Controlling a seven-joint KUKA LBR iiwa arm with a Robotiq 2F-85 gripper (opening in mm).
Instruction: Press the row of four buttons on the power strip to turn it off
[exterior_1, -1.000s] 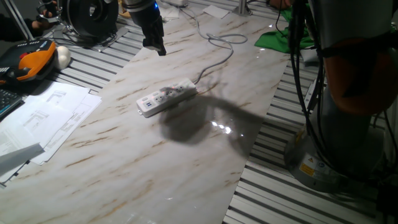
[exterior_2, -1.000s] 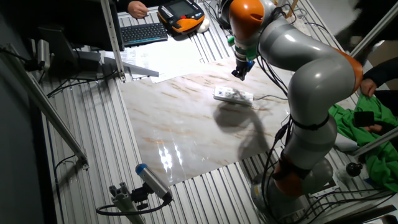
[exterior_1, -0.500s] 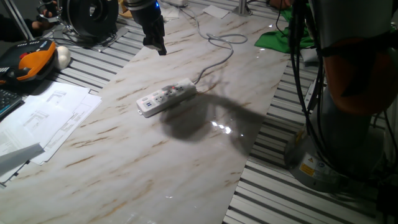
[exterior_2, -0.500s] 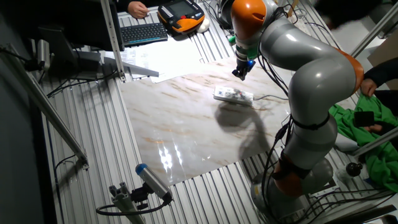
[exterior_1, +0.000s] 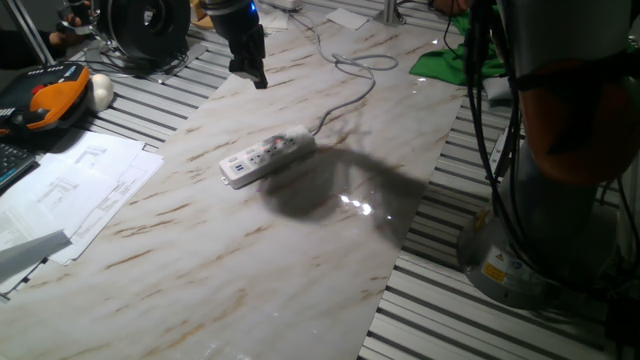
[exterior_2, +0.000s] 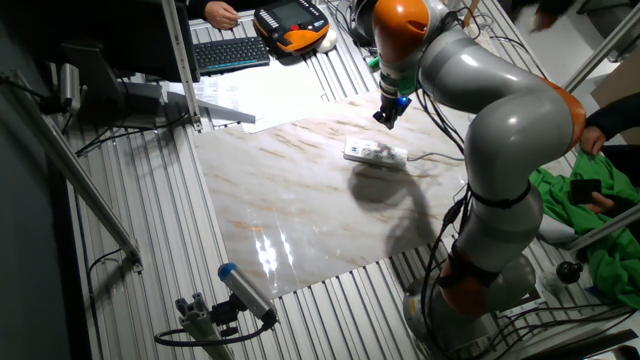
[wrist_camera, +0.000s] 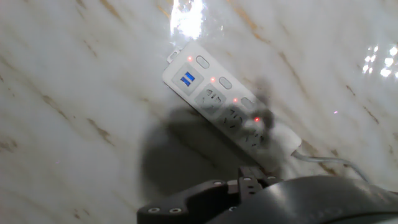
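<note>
I see the long white plastic power strip (exterior_1: 267, 156) lying flat on the marble-patterned worktop (exterior_1: 250, 250), below the black jaws (exterior_1: 248, 65) and apart from them. Its small oval buttons (wrist_camera: 225, 82) show red lights alongside. Jaw state: closed, empty.

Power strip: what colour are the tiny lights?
Red, beside the buttons on the power strip; hand view.
</note>
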